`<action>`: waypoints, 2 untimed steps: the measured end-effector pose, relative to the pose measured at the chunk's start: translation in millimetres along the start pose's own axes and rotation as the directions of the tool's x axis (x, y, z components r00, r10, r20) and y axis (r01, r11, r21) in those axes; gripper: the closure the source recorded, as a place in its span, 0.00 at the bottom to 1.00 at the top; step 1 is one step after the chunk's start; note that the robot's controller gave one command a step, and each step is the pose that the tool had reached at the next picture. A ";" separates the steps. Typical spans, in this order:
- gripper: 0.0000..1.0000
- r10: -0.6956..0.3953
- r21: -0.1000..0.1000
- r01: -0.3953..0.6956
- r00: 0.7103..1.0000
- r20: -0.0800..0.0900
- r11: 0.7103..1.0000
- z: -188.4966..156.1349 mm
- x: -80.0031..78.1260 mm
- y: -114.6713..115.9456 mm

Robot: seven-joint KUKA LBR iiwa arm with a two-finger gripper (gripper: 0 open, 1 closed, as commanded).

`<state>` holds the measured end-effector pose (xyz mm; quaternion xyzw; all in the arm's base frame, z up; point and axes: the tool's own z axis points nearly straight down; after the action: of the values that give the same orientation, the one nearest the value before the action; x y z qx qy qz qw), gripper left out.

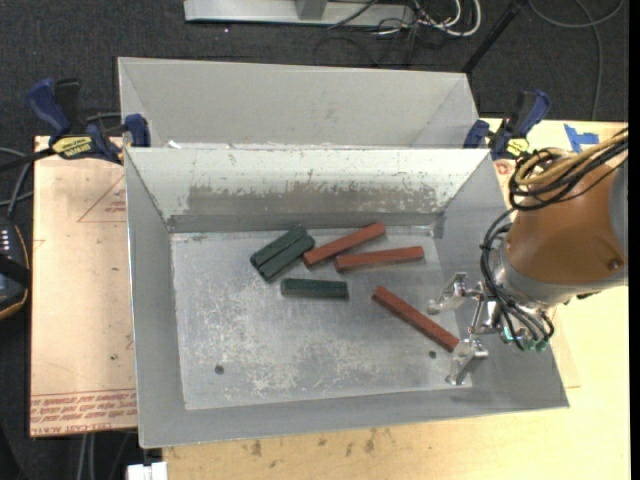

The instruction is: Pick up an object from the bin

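My gripper [456,328] is at the bin's right side, low near the floor, with its two metal fingers spread apart, one finger [452,293] toward the back and one toward the front. Between them lies the right end of a reddish-brown bar [414,319] that runs diagonally across the floor. The fingers stand on either side of that end and do not look closed on it. A small dark green bar [314,288] lies to the left of it.
Two more reddish-brown bars [343,244] [379,259] and a dark green block [282,253] lie near the back wall. The left and front parts of the floor are bare metal. The arm's orange cover and cables hang over the right wall.
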<state>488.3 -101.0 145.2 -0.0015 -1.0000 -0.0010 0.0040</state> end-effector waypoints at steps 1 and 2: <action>0.00 -0.003 0.001 0.003 1.000 0.008 1.000 -3.9 -1.9 0.3; 1.00 0.352 -0.003 -0.352 0.936 0.016 0.936 66.2 -55.2 12.7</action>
<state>543.0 -88.4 78.5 -0.1806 -0.9835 -0.0001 -0.0040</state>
